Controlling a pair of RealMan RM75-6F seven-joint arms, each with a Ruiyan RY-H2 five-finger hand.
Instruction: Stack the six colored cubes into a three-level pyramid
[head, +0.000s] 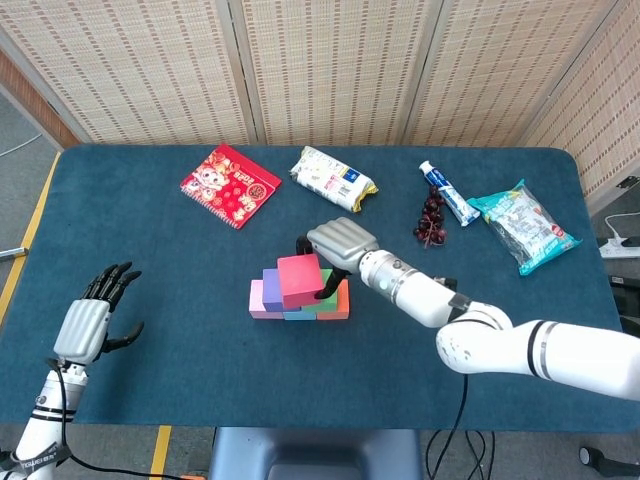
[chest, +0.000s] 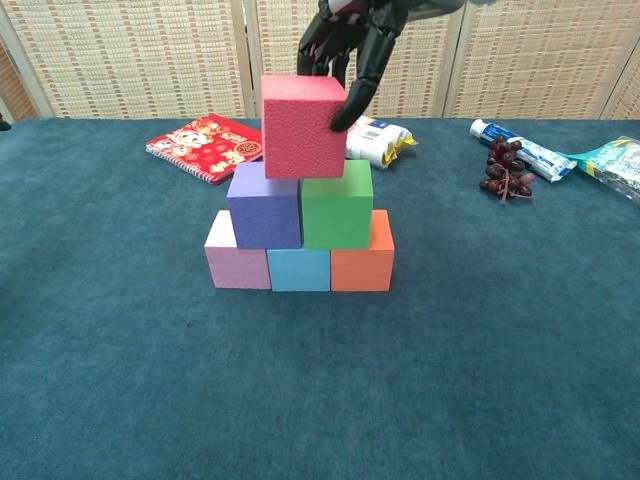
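Gripping the red cube (chest: 303, 126) in the right robot hand (head: 341, 243), atop purple cube (chest: 264, 204) and green cube (chest: 338, 204); left robot hand (head: 86, 322) spread wide, empty.

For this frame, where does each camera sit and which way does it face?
Head view: high above the table's near edge, looking down over the whole blue table; shows both arms, left hand and right hand.
Chest view: well above the tabletop, looking down at it and facing the screen wall across the table; only the right hand shows.
Shared: the red cube in the right hand over the purple cube and green cube.
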